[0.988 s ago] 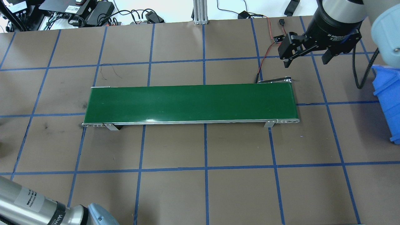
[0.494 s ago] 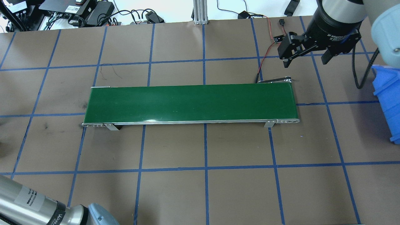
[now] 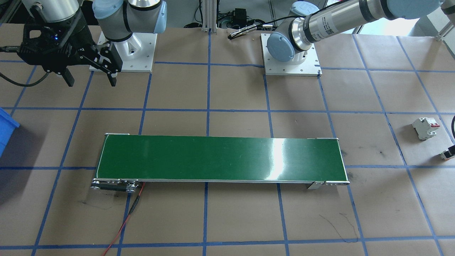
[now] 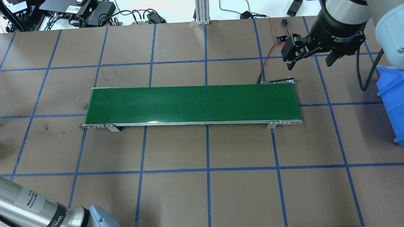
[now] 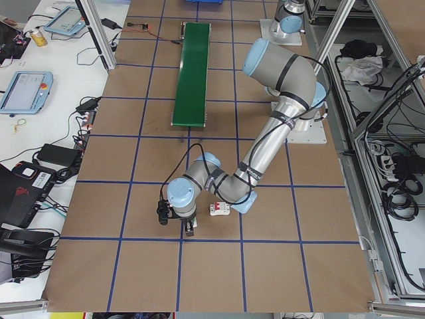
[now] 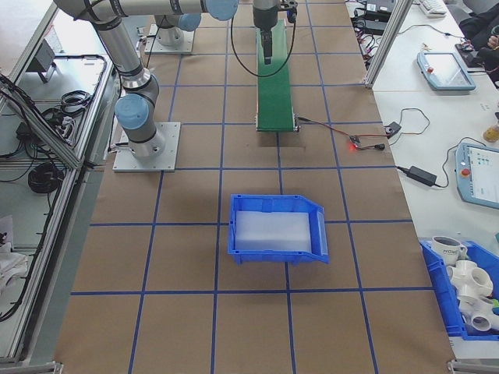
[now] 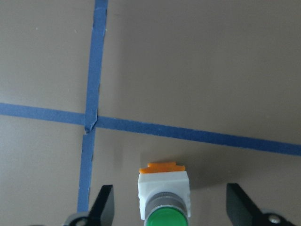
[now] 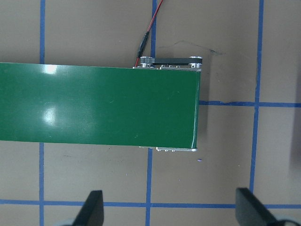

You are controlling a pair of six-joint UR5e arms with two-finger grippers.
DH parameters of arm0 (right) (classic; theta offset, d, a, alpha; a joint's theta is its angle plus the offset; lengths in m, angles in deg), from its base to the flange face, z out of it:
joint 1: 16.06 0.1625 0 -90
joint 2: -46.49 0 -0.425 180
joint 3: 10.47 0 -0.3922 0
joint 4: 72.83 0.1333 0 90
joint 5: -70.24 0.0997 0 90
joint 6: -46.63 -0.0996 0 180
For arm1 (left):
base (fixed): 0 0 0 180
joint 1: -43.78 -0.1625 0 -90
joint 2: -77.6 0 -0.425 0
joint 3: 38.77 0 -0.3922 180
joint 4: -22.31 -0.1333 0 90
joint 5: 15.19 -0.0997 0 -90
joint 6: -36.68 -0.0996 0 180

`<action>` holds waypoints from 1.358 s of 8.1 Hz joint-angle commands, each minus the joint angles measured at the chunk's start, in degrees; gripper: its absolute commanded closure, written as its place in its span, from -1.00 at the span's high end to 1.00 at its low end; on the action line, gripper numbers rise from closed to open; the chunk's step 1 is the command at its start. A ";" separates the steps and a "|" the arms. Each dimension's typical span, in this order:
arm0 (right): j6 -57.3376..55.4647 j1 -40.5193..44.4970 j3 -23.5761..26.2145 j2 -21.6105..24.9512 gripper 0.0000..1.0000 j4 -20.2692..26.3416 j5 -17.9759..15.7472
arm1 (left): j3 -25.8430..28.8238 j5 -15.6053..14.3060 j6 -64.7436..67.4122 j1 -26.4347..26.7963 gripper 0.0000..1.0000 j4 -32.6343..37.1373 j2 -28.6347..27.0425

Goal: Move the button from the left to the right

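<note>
In the left wrist view, the button (image 7: 164, 197) stood at the bottom centre of the frame, on the brown worktop (image 7: 197, 66), with its green cap toward the camera and its orange side on the far edge. The left pincer (image 7: 171, 212) was open: its two fingers (image 7: 104, 205) stood on both sides of the button, apart from it and not touching. Just beyond the button, blue tape lines (image 7: 96, 121) crossed in the left half of the frame.

In the exterior left view, the left pincer (image 5: 178, 224) pointed down at the worktop in the lower middle of the frame. A white circuit breaker (image 5: 220, 209) with red levers lay just beside the arm, to the right of it. In the front-facing view the button (image 3: 448, 153) showed at the right edge, below the circuit breaker (image 3: 424, 128).

Farther away, the green conveyor belt (image 4: 192, 104) lay across the middle of the overhead frame. The right pincer (image 4: 311, 61) hung above the worktop in the upper right of that frame, beyond the belt's right end, with its fingers spread wide and nothing between them. A blue bin (image 4: 393, 101) was at the right edge of the frame. A red and black wire (image 4: 268, 52) ran from the belt's far right corner toward the back of the worktop.
</note>
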 commanded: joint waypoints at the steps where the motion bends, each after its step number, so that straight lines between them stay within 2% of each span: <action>1: 0.01 0.00 0.00 0.05 1.00 0.16 -0.09 | -0.12 -0.11 -1.38 0.00 0.19 0.29 0.08; 2: 0.01 0.00 0.00 0.05 1.00 0.25 -0.09 | -0.12 -0.38 -1.65 0.00 -0.13 0.37 0.08; 4: 0.01 -0.08 0.00 0.05 1.00 0.16 -0.09 | 0.23 -0.47 -3.04 -0.09 -0.49 3.78 0.17; 5: 0.01 -0.08 0.00 -0.04 1.00 0.16 -0.09 | 0.41 -0.47 -3.32 -0.09 -0.50 4.24 0.17; 8: 0.01 -0.08 0.00 -0.04 1.00 0.16 -0.09 | 0.76 0.23 -4.29 0.00 -0.76 4.42 0.95; 9: 0.01 -0.08 0.00 -0.04 1.00 0.16 -0.09 | 0.85 0.59 -3.42 0.52 -0.77 4.42 1.48; 10: 0.01 -0.09 0.00 -0.04 1.00 0.16 -0.09 | 1.02 2.59 -0.88 2.70 -0.77 4.85 3.66; 11: 0.01 -0.09 0.00 -0.04 1.00 0.16 -0.09 | 0.94 2.61 2.45 6.55 -0.77 7.99 7.25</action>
